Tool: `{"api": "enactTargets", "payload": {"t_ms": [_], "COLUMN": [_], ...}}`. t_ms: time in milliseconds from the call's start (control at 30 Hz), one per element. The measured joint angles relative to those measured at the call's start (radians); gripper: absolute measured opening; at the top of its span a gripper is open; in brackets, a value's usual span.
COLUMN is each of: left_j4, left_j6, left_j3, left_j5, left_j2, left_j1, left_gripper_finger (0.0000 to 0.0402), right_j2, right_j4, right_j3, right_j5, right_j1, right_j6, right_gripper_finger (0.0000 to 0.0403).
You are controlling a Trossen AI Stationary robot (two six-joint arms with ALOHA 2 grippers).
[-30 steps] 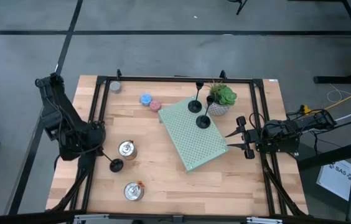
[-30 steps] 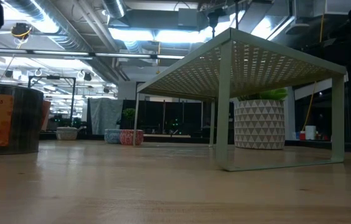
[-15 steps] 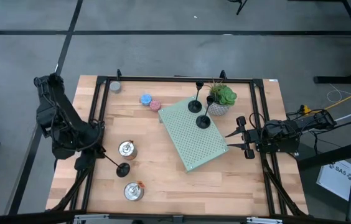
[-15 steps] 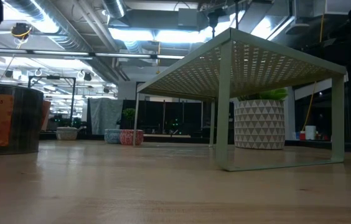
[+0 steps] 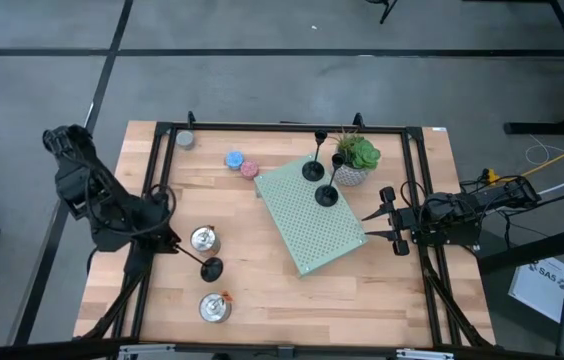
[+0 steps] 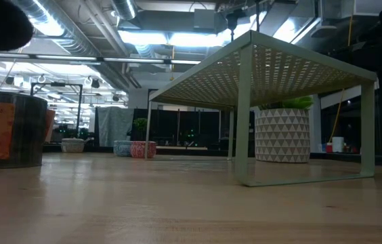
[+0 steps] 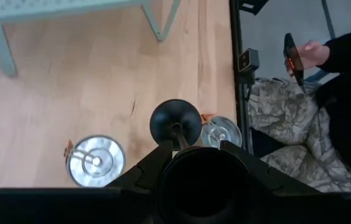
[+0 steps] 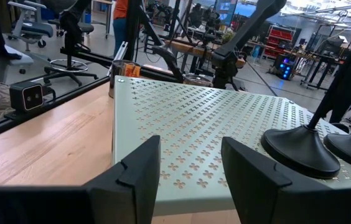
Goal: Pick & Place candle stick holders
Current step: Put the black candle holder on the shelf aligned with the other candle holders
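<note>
- The desk [image 5: 262, 260] is a light wooden top with a black frame around it.
- On it stands a pale green perforated shelf [image 5: 310, 215], set at an angle near the middle.
- Two black candle stick holders [image 5: 326, 194] stand upright on the far part of the shelf, just beside the potted plant [image 5: 354, 158]; their stems point straight up.
- The left gripper [image 5: 175, 247] is over the near-left part of the desk and is closed on the thin stem of the third candle stick holder [image 5: 211, 268].
- This holder is tilted, base hanging down: its long axis runs from the gripper toward the shelf side, with the round base leading and the stem end between the fingers [image 7: 157, 163].
- In the left wrist view the base hangs above the wood, between two silver tins [image 5: 203, 240].
- The right gripper [image 5: 370, 225] waits at the right side of the shelf, fingers apart and holding nothing, pointing toward the shelf.
- Small blue and pink candles [image 5: 242, 164] lie near the far edge, well apart from the held holder.
</note>
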Motion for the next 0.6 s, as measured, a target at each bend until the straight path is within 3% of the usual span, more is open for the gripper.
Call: {"api": "enactTargets", "payload": {"t_ms": [600], "left_j4": [0.047], "left_j6": [0.312], "left_j3": [0.179], "left_j5": [0.194], "left_j2": [0.117], "left_j1": [0.288], "left_gripper_finger": [0.0118], "right_j2": [0.000], "right_j4": [0.000], "right_j3": [0.000], "right_j5": [0.000], "right_j1": [0.000], "right_j6": [0.000], "right_gripper_finger": [0.0171]}}
